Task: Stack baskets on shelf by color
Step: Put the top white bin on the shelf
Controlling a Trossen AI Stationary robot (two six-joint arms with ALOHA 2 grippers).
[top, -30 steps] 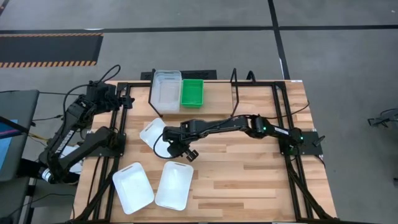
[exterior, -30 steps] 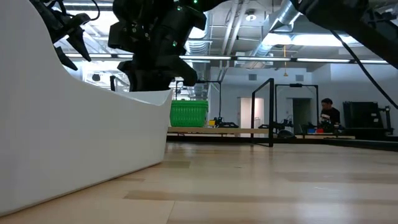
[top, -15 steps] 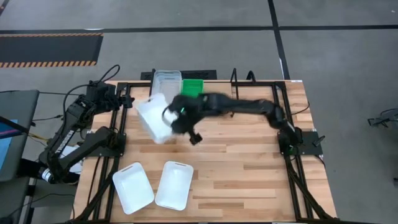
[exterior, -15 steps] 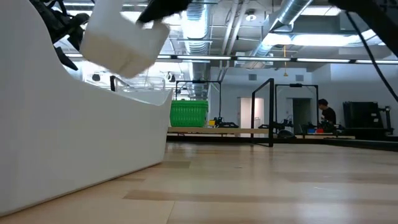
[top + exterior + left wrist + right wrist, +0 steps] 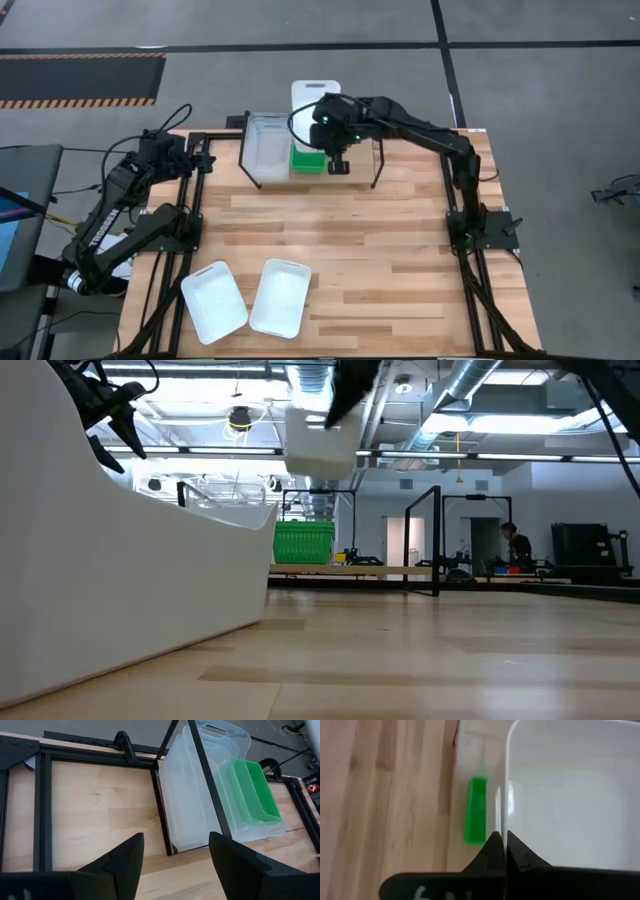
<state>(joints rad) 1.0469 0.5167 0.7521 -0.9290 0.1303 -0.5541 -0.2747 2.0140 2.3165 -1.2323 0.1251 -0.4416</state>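
While the right arm reaches across the far end of the wooden table [image 5: 360, 250], its right gripper [image 5: 335, 140] is clamped on the rim of an opaque white rectangular plastic basket [image 5: 312, 97], which hangs in the air above the far part of the low black thin-rod shelf [image 5: 380, 140]; in the right wrist view the two dark fingers [image 5: 495, 852] are pinched tight onto the thin white wall [image 5: 560, 795], and a blurred strip of green shows past it. From above, the lower right part of this basket is cut off behind the gripper and wrist, so its tilt is hard to judge; in the low view it appears as a white block [image 5: 320, 435] high up, its top by the fingertips. On the shelf, a clear rectangular plastic basket [image 5: 268, 148] sits at the left end, with a bright green lattice-sided basket [image 5: 306, 158] just beside it and partly hidden under the gripper. The left wrist view suggests the clear basket [image 5: 200, 795] may be several nested together, though this cannot be counted. Two more opaque white baskets [image 5: 213, 300] [image 5: 280, 297] lie side by side at the near edge of the table, well apart from the shelf; one fills the left of the low view [image 5: 110, 570]. The left gripper [image 5: 175, 855] waits at the table's left side with fingers spread, holding nothing.
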